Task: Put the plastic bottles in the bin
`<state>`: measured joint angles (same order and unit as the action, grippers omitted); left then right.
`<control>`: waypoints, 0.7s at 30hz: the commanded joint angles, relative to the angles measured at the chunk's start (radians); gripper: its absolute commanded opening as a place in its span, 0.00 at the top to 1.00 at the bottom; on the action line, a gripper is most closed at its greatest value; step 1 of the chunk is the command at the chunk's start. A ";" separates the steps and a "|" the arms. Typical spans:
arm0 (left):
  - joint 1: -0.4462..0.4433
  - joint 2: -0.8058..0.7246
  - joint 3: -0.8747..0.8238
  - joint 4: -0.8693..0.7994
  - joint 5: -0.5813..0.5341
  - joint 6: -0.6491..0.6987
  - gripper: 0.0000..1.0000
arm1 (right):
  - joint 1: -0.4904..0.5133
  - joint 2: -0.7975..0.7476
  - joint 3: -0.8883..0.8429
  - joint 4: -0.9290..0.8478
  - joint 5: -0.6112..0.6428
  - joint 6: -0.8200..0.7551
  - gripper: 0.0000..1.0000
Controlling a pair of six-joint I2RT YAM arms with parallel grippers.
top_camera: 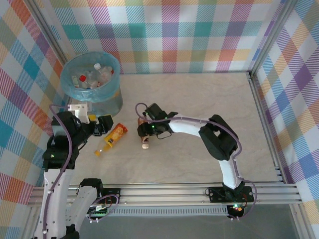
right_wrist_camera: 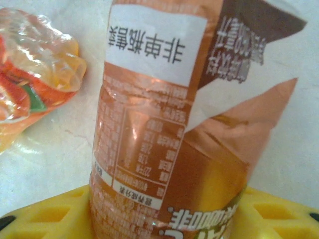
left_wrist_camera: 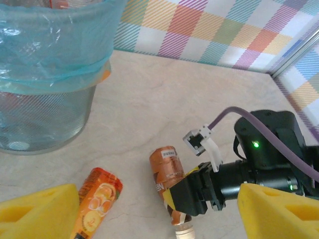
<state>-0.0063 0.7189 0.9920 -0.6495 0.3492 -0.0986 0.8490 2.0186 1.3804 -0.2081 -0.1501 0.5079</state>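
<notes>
My right claw [top_camera: 145,130] is clamped on the brown-labelled bottle [left_wrist_camera: 164,169]. Its yellow pads [right_wrist_camera: 45,214] press the label from both sides. The bottle lies flat on the tabletop [top_camera: 199,94], its pale cap pointing back toward my bases. My left claw [top_camera: 105,124] is spread wide apart with nothing between its pads. It hangs just in front of the bin [top_camera: 107,102], which stands at the far left of the tabletop. An orange bottle [top_camera: 113,137] lies on its side between my two claws, near the brown one but not touching it. Several bottles [top_camera: 94,74] sit inside the bin's blue bag.
</notes>
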 commanded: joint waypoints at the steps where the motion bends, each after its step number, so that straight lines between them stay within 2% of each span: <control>1: -0.006 0.065 0.066 -0.003 0.060 -0.098 0.17 | -0.007 -0.125 -0.067 0.109 -0.029 -0.061 0.42; 7: -0.053 0.190 0.134 0.057 0.152 -0.186 0.17 | -0.008 -0.278 -0.172 0.214 -0.044 -0.154 0.43; 12: -0.152 0.299 0.203 0.028 0.129 -0.173 0.17 | -0.007 -0.367 -0.207 0.271 -0.066 -0.226 0.44; 16: -0.236 0.371 0.241 0.012 0.159 -0.158 0.17 | -0.007 -0.413 -0.228 0.324 -0.093 -0.257 0.44; 21: -0.286 0.418 0.245 0.016 0.131 -0.169 0.17 | -0.007 -0.464 -0.286 0.444 -0.146 -0.266 0.44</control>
<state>-0.2554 1.1099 1.2083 -0.6292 0.4892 -0.2546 0.8436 1.6154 1.1553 0.0830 -0.2241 0.2775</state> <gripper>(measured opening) 0.830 0.567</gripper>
